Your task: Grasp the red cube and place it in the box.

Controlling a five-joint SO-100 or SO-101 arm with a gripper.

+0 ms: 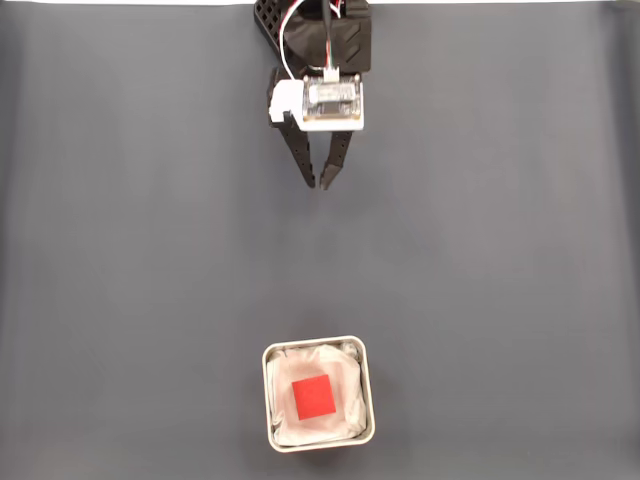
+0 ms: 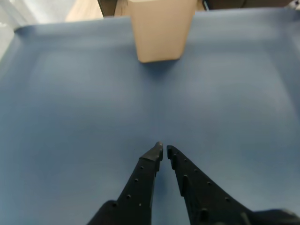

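- One red cube (image 1: 312,397) sits inside the box (image 1: 367,400), roughly centred on the white paper lining (image 1: 290,425), turned slightly against the box walls.
- Box is cream with rounded corners, standing on the grey mat (image 1: 120,260) near the bottom edge of the fixed view, about mid-width.
- Gripper (image 1: 322,183) is well apart from the box, up toward the top of the fixed view, almost straight above it in the picture, shifted a touch to the right.
- Gripper holds nothing; its two black fingers (image 1: 296,150) taper to tips that nearly meet, leaving a thin slit between them.
- Wrist view shows the same: gripper (image 2: 163,152) with tips almost touching, narrow gap, nothing between them, mat below.
- White module (image 1: 330,102) with a small board on it sits on the arm just behind the fingers; red and white wires (image 1: 305,30) run up from it to the black arm body (image 1: 345,40).
- Wrist view: box (image 2: 161,28) appears as a pale, blurred block at the top centre, far ahead of the fingertips; its inside is not visible from there.
- Mat looks blue in the wrist view (image 2: 65,117), with pale surfaces past its far edge, too blurred to tell.
- Bare mat lies between box and gripper in the fixed view.
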